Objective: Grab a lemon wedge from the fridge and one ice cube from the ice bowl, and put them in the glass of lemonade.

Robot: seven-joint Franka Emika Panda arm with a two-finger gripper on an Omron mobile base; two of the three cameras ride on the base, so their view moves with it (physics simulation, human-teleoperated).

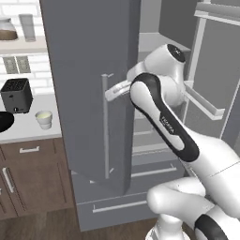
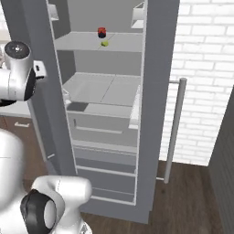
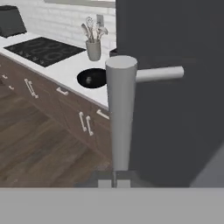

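the fridge (image 2: 151, 91) stands open, shelves visible to the right base view. its handle (image 3: 120, 109) runs lengthwise straight out from the gripper (image 3: 113, 181), which is pinching it. the lemon wedge (image 2: 104, 44) sits deep on the top shelf.

Grey fridge (image 1: 89, 93) with a paler grey handle (image 3: 120, 113), pale grey shelves inside; a small yellow-green piece (image 2: 104, 44) beside a red-and-dark item (image 2: 101, 32); glossy black ice bowl (image 3: 92, 78) on the white tabletop (image 3: 65, 70); brown cabinets (image 1: 33, 173); white brick wall (image 2: 201, 91); whitish glass of lemonade (image 1: 44, 119)
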